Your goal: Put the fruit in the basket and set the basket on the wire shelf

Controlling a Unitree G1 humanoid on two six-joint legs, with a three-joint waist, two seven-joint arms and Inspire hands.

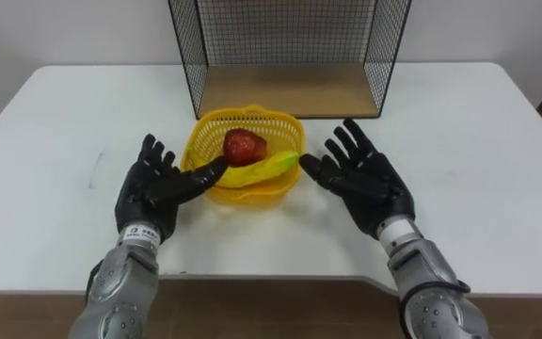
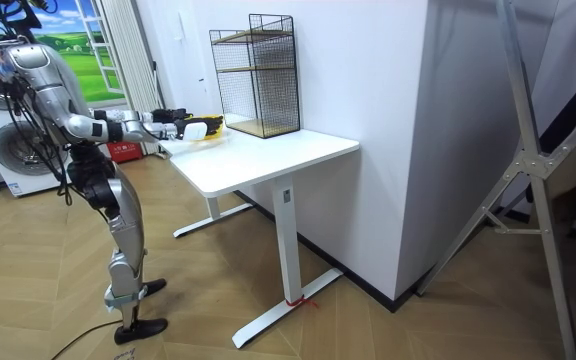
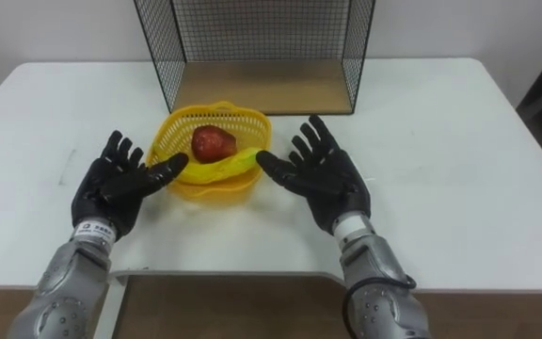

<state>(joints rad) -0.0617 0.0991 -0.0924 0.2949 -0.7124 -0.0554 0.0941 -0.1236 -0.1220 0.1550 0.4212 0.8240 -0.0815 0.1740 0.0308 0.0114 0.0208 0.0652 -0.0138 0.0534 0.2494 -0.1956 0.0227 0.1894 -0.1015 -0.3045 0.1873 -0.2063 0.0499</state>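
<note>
Left hand [image 1: 153, 188]: fingers spread and relaxed, palm down, holding nothing, thumb at the left rim of the basket [image 1: 205, 132]. The yellow basket rests on the white table [image 1: 478, 141] between the two hands; inside it lie a red apple [image 1: 244, 146] and a banana [image 1: 262, 169]. Right hand [image 1: 365, 179]: likewise spread and empty, thumb just beside the basket's right rim. The wire shelf [image 1: 290, 89] stands directly behind the basket.

Black hands [image 1: 151, 193] [image 1: 370, 184], silver forearms.
</note>
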